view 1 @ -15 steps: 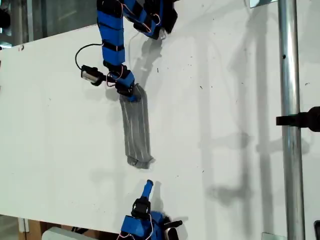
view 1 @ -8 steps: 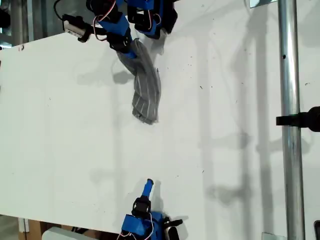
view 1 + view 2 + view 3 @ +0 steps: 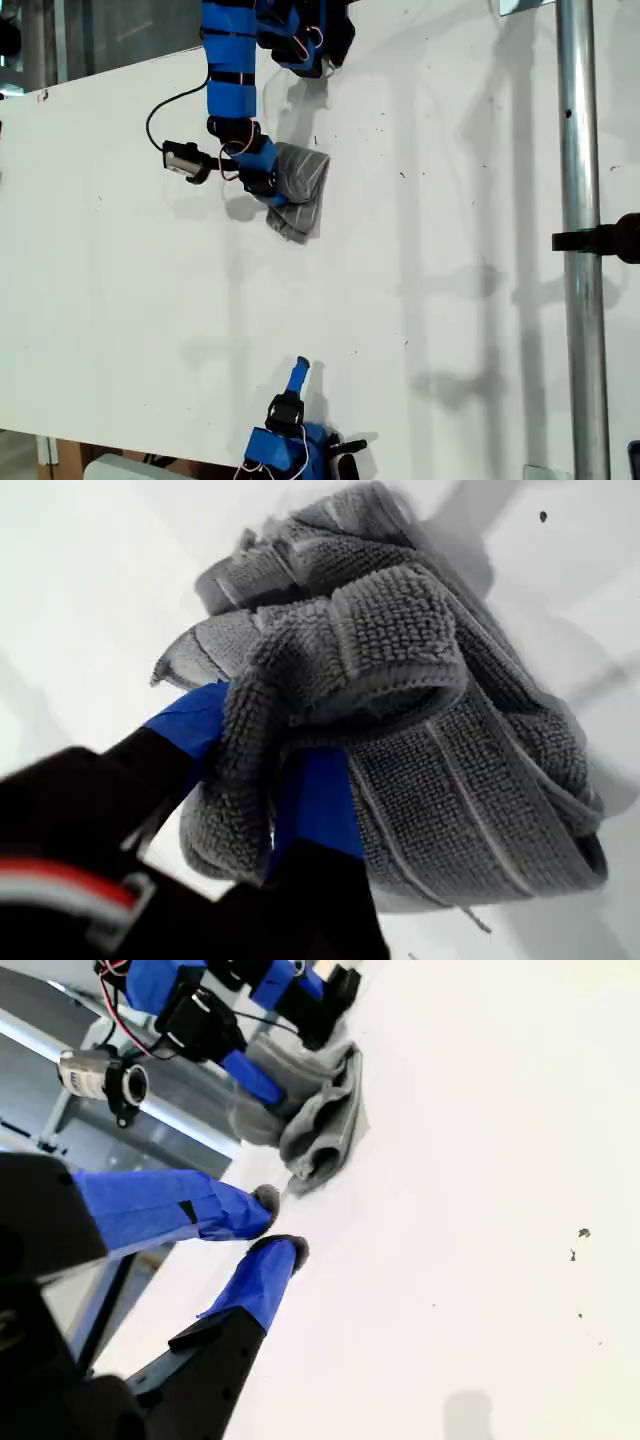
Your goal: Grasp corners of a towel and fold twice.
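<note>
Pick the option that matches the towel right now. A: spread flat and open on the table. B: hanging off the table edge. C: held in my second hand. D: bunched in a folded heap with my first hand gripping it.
D: the towel lies in a folded heap on the table, and my first hand is clamped on it, while my second hand holds nothing.

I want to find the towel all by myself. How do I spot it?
Look at the big white table, then up to the blue arm reaching down from the exterior view's top. My first gripper is pinching the towel there. It is the only soft, bunched grey thing, with thin white stripes.
</note>
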